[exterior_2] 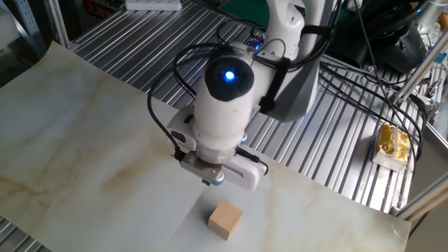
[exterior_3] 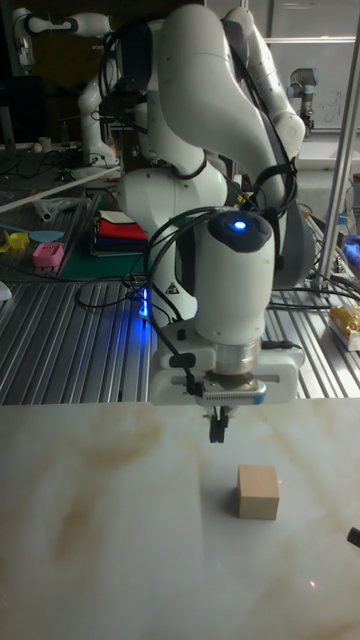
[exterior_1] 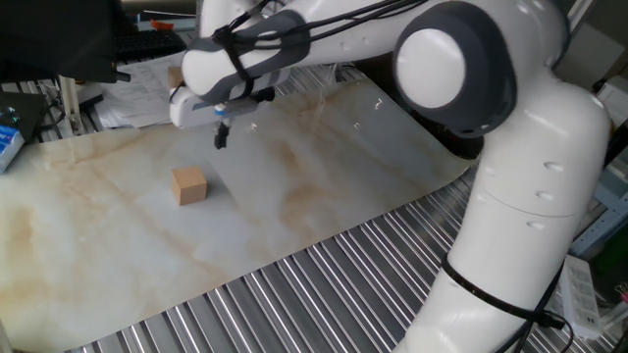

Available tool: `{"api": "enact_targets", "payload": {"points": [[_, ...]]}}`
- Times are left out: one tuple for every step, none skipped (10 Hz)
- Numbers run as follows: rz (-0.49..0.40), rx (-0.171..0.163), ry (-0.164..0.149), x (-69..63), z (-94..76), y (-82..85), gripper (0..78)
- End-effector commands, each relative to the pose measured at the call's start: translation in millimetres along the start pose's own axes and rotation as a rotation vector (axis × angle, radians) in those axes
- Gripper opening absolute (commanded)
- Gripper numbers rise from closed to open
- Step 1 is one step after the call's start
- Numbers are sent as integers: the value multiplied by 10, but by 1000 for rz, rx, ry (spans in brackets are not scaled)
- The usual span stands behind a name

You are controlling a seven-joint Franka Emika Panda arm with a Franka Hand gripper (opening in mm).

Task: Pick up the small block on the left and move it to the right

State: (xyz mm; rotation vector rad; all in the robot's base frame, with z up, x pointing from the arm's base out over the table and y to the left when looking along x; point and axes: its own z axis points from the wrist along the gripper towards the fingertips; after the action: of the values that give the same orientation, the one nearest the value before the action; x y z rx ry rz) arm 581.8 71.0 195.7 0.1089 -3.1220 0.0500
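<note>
The small block [exterior_1: 189, 184] is a plain tan wooden cube resting alone on the marbled white tabletop [exterior_1: 324, 186]. It also shows in the other fixed view [exterior_2: 225, 219] and in the tall fixed view [exterior_3: 258, 492]. My gripper [exterior_1: 222, 135] hangs in the air above and to the right of the block, well clear of it. Its two dark fingers [exterior_3: 215, 428] are pressed together with nothing between them. In the other fixed view the wrist body hides the fingertips.
The marbled sheet lies on a ribbed metal bench [exterior_1: 324, 284] that shows along its near edge. A yellow packet [exterior_2: 392, 143] lies on the bench off to one side. Cables [exterior_2: 364, 77] and clutter sit behind the arm's base.
</note>
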Motion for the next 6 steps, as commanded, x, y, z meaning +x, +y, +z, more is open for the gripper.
{"api": "enact_targets", "payload": {"points": [[-5, -2, -3, -7, -25, -36, 12], [-5, -2, -3, -7, -25, -36, 12], [-18, -3, 1, -6, -39, -97, 12], [-25, -1, 2, -10, -42, -136, 12], [-28, -1, 3, -8, -47, -165, 12], [-30, 0, 3, -8, -50, -179, 12]]}}
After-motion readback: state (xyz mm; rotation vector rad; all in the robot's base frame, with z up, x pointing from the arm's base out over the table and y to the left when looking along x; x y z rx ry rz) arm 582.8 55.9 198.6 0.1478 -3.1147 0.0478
